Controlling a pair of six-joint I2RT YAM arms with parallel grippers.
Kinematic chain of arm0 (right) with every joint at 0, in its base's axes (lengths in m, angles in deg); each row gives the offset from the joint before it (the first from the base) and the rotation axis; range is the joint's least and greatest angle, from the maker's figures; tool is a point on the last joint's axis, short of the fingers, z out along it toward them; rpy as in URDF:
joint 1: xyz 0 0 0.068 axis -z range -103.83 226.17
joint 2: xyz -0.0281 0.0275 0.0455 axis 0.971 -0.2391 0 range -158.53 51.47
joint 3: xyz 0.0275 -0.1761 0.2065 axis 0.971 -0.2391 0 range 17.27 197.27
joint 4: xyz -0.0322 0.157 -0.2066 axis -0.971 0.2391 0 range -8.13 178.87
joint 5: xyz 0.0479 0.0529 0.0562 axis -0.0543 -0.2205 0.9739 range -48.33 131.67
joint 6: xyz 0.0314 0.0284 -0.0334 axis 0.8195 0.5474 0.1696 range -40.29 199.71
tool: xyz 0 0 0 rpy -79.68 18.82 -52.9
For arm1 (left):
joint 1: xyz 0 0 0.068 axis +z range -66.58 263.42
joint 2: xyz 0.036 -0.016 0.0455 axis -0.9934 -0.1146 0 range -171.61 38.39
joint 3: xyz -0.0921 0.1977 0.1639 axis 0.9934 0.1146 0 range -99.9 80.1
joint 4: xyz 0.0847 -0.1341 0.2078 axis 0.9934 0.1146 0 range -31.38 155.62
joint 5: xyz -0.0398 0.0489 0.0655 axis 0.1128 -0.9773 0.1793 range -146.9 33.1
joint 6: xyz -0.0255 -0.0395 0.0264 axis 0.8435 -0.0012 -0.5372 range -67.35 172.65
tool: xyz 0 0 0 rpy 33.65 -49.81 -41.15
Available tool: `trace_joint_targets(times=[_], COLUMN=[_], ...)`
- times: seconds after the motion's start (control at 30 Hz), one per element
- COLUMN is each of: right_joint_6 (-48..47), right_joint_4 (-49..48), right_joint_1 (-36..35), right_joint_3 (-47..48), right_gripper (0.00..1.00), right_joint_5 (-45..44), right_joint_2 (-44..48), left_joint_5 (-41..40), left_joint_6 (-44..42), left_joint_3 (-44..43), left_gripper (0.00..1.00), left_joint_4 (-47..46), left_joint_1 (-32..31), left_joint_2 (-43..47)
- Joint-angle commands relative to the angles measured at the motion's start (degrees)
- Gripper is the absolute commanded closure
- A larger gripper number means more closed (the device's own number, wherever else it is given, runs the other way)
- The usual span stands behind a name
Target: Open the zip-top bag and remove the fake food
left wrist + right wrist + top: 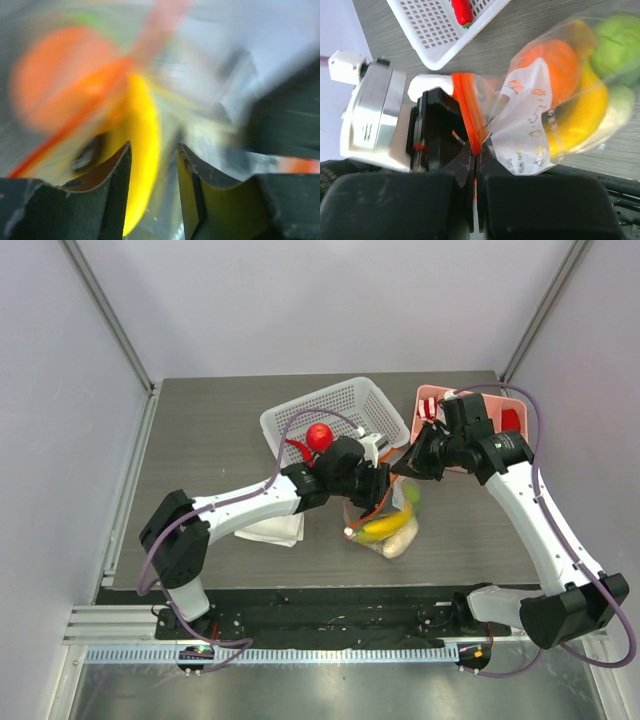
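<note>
Top view: the zip-top bag [388, 530] hung from my right hand above the surface [200, 430], just on the near side of the white basket [345, 405], with most of the fake food [392, 524] inside it. My left hand [372, 485] and right hand [405, 472] met at the bag's top, between basket and bag. One red apple [319, 435] sat in the basket.

Left wrist: heavy blur. My left fingers [112, 195] stood partway apart, with the yellow banana [142, 140] and plastic in the gap. I couldn't tell if they gripped anything.

Right wrist: my right hand was pinched closed on the bag's orange-red zip strip [467, 110]. The orange [550, 60], green apple [617, 35] and banana sat bunched in the bag's end away from the basket.
</note>
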Motion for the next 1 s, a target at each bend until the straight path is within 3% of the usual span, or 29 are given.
trace_joint_targets(times=[0.0, 0.1, 0.23, 0.43, 0.53, 0.67, 0.83, 0.97], right_joint_6=[-1.6, -1.8, -1.4, -1.0, -1.0, -0.8, -0.6, -0.5], right_joint_4=[-0.3, -0.7, -1.4, -2.0, -2.2, -2.5, -3.0, -3.2], right_joint_1=[-0.1, -0.1, 0.2, 0.4, 0.5, 0.6, 0.5, 0.5], right_joint_3=[2.2, 1.9, 0.3, -1.9, -2.3, -2.5, -3.1, -4.0], right_gripper=[0.99, 0.99, 0.99, 0.99, 0.99, 0.99, 0.99, 0.99], right_joint_5=[1.0, 1.8, 2.8, 2.9, 2.9, 2.9, 2.9, 2.8], right_joint_2=[-1.0, -1.3, -1.0, 0.2, 0.6, 0.5, 0.6, 0.9], left_joint_5=[18.7, 19.7, 13.3, 7.7, 7.3, 7.3, 3.5, -0.5], left_joint_6=[-6.3, -9.8, -14.3, -15.7, -16.4, -17.8, -18.5, -17.8], left_joint_3=[-1.7, -0.5, -0.5, 0.8, 1.9, 2.8, 3.0, 2.0], left_gripper=[0.57, 0.53, 0.42, 0.43, 0.35, 0.3, 0.34, 0.46], left_joint_4=[1.3, 2.1, 6.5, 6.9, 6.6, 6.5, 4.7, 2.7], left_joint_1=[-0.1, -0.1, -0.1, -0.1, -0.1, -0.5, -1.1, -1.1], left_joint_2=[-1.3, -1.7, -1.6, -0.8, -0.6, -1.7, -3.9, -5.9])
